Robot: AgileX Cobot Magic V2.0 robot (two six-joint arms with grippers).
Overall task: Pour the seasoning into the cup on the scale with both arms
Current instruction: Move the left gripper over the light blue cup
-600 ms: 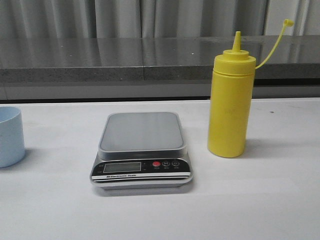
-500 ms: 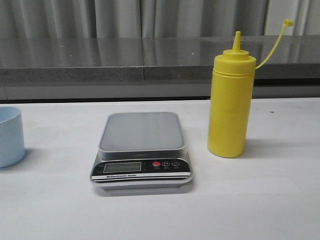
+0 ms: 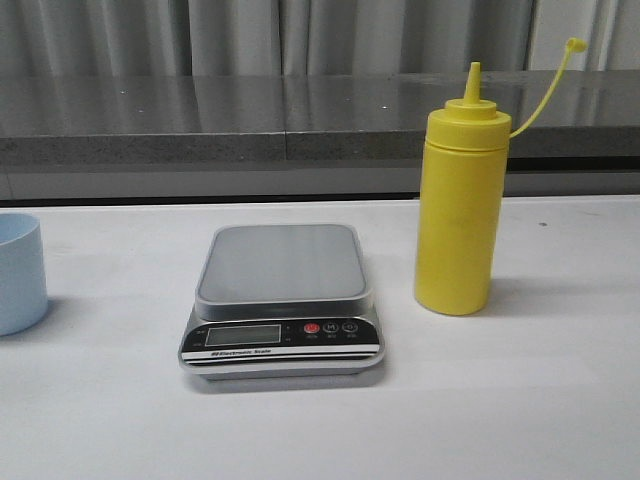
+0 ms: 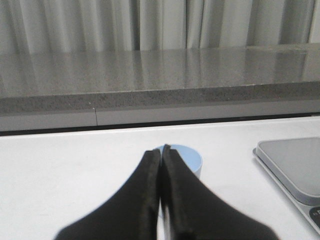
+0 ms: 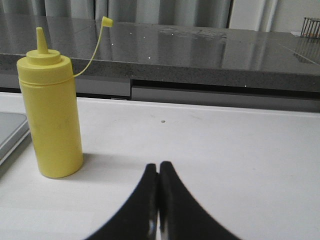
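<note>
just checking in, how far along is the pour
Done: nothing yet. The scale platform is bare; the cup stands on the table to its left and the bottle upright to its right, cap off. In hand: nothing; left gripper and right gripper are both shut and empty. Left: put the cup on the scale, grasp the bottle, pour.

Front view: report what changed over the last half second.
Almost nothing. The cup sits marginally further left at the frame edge, and the scale looks a hair left too, which suggests a slight view shift. The seasoning bottle stands upright as before; nothing is gripped.
</note>
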